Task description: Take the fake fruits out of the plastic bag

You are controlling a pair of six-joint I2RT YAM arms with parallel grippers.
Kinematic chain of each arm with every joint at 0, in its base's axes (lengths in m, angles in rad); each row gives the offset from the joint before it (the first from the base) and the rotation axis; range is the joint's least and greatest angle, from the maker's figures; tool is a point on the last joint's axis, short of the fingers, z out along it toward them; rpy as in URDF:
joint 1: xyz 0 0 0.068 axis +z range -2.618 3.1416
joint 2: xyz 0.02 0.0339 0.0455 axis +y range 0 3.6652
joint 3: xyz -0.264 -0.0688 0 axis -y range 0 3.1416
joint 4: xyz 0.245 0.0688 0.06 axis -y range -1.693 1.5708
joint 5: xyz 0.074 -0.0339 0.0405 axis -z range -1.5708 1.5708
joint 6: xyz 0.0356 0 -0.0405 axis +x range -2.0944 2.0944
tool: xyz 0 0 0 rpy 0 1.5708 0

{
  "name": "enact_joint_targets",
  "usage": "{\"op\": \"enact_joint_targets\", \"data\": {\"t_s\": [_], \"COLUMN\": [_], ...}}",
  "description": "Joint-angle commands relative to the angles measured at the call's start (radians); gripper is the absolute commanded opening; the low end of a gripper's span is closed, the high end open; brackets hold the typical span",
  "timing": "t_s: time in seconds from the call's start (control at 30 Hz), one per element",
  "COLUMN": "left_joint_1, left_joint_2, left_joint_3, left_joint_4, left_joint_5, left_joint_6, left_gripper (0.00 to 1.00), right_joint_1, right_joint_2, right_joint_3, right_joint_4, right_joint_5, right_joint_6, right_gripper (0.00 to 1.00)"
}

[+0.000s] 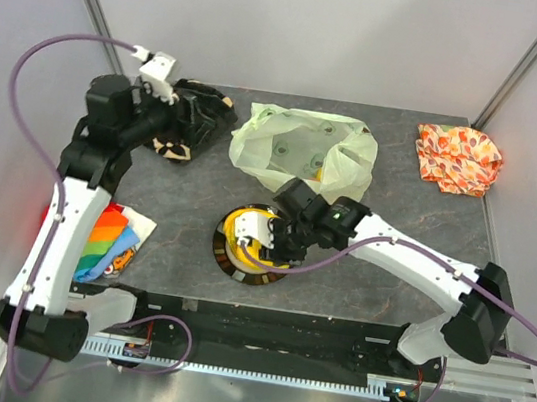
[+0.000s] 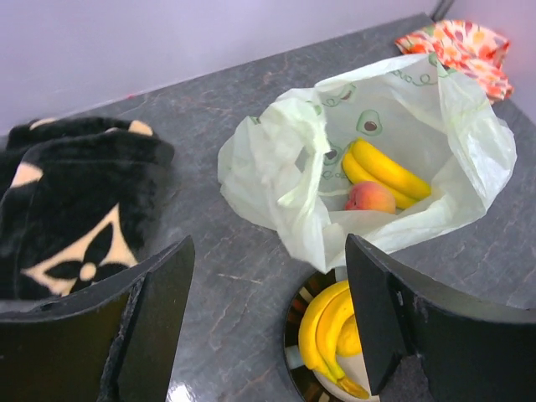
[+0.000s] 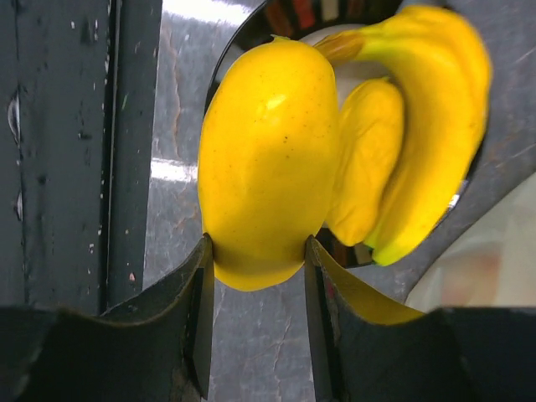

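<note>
Yellow oval fruit (image 3: 268, 159) sat clamped in your right gripper (image 3: 258, 255) over the plate (image 1: 238, 270); your left gripper (image 2: 268, 280) stood apart, empty.

Nothing readable here tbh, no letters or numbers. Closest is the little avocado prints (image 2: 369, 124) on the plastic bag (image 2: 276, 167) and a cream flower motif (image 2: 86, 270) on the black cloth (image 2: 75, 167).

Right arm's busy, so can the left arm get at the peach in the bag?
Probably yes: the bag gapes toward the open left gripper, the peach lies uncovered, nothing between them.
</note>
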Motion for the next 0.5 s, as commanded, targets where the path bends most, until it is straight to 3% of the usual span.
{"op": "enact_joint_targets", "data": {"t_s": [0.0,0.17,0.47], "left_joint_1": [0.114,0.155,0.202], "left_joint_2": [-0.112,-0.172,-0.186], "left_joint_3": [-0.084,-0.112,-0.103], "left_joint_4": [0.014,0.016,0.027], "left_joint_5": [0.102,0.174,0.211], "left_joint_6": [-0.114,-0.148,-0.171], "left_gripper": [0.79,0.78,0.77], "right_joint_1": [0.056,0.093,0.105], "right_joint_2": [0.009,0.081,0.167], "right_joint_3": [-0.022,-0.048,-0.088], "right_joint_4": [0.01,0.054,0.148], "right_joint_5": [0.094,0.131,0.353], "right_joint_6": [-0.034,0.004,-0.02], "right_gripper": [0.17,0.17,0.15]}}
